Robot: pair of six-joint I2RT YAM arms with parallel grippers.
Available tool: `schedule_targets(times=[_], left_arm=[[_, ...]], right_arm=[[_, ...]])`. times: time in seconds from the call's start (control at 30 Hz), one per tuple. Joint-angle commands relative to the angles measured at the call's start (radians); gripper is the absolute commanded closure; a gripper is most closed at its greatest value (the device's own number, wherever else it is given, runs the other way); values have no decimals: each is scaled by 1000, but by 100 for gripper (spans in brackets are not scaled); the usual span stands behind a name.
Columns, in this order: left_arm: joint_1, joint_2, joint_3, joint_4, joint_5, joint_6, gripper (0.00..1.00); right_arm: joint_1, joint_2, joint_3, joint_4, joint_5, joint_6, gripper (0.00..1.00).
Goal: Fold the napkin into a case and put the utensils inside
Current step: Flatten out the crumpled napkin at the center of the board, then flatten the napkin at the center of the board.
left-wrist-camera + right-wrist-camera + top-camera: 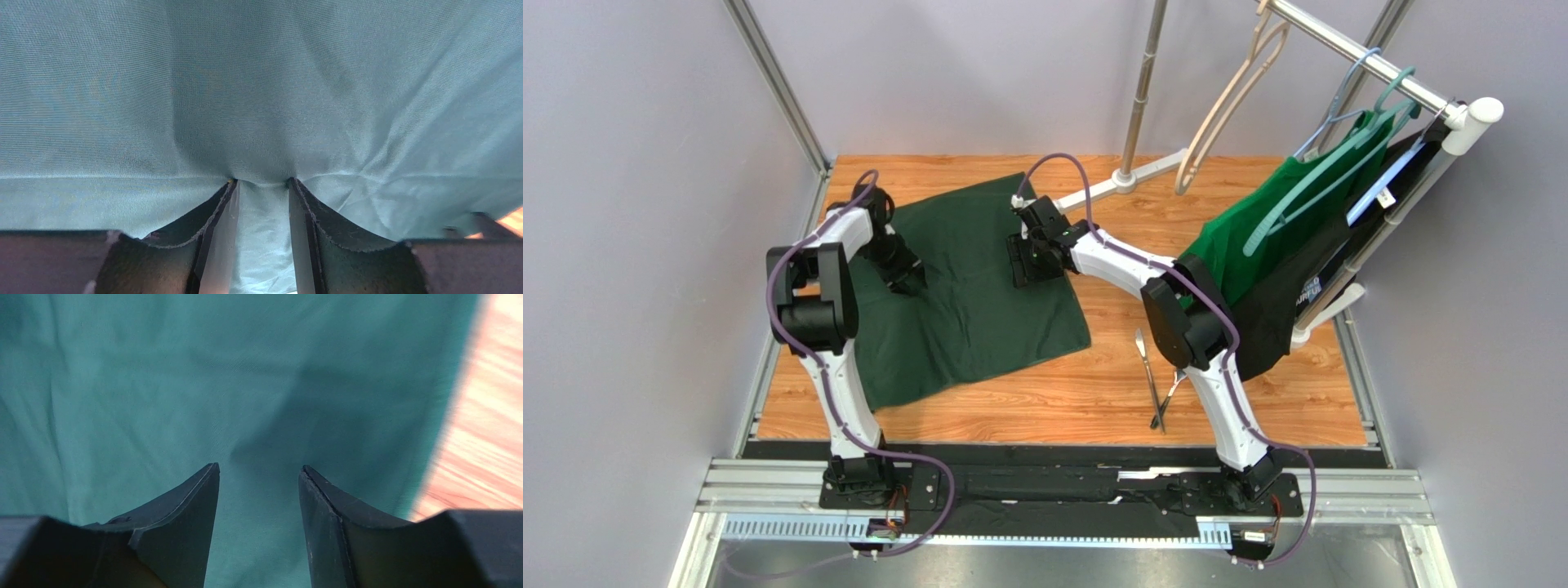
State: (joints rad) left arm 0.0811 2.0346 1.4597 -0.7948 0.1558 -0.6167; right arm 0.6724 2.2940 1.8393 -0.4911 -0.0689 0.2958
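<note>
The dark green napkin (977,321) lies spread flat on the wooden table (1259,410), roughly square. My left gripper (905,275) stands on its left part. In the left wrist view the jaws are apart and both tips of the left gripper (262,180) press into the napkin (245,92), which creases around them. My right gripper (1024,262) hovers over the napkin's far right part. The right wrist view shows the right gripper (259,469) open and empty above the napkin (184,386). The utensils (1151,368) lie crossed on the wood, right of the napkin. No folded case is to be seen.
A clothes rack stands at the back right with a bright green garment (1271,227) on a light blue hanger, a black garment (1308,300) and an empty beige hanger (1228,104). Its pole base (1133,172) rests on the table behind the napkin. Grey walls enclose the table.
</note>
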Motion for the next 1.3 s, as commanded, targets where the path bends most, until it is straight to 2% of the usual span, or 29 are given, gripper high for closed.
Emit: schedule_targets(times=[0.0,0.17,0.23,0.27,0.37,0.4,0.53,0.63,0.7,0.73,0.77,0.8,0.87,0.97,1.03,1.07,1.27], left_arm=[[3,122,135,-4,94,40,56],[0,254,358,-20,211,81,56],[-4,251,411,-47,212,104,55],[-7,234,416,-59,167,107,55],[-7,78,332,-64,38,123,52],[-6,26,296,-60,12,126,47],[-7,-289,36,-63,-134,114,40],[-1,-446,-151,-107,-154,82,38],[35,-510,-291,-127,-154,52,40],[60,-568,-342,-121,-153,25,41],[136,-594,-392,-115,-142,11,44],[185,-618,-476,-103,-121,3,49],[322,-672,-542,-58,-29,-5,59],[405,-697,-604,-9,2,6,64],[422,-680,-618,26,-6,15,63],[424,-666,-621,40,-4,18,59],[453,-525,-584,65,-78,15,52]], right_arm=[[0,30,75,71,35,3,45],[-48,111,171,40,66,-1,45],[-74,134,196,34,61,-1,44],[-83,145,236,23,57,-9,44],[-97,180,287,-26,46,-61,43],[-99,171,305,-46,41,-84,42],[-85,77,302,-104,20,-38,37],[-56,-58,200,-147,49,24,18],[-39,-140,116,-181,67,63,14],[-21,-180,12,-176,58,95,14],[-11,-273,-58,-162,57,109,14],[1,-315,-115,-140,67,120,14],[39,-448,-279,-100,113,137,15],[59,-597,-451,-46,83,167,21],[62,-651,-524,-12,26,180,22],[62,-695,-569,5,15,183,23],[59,-748,-606,3,11,134,23]])
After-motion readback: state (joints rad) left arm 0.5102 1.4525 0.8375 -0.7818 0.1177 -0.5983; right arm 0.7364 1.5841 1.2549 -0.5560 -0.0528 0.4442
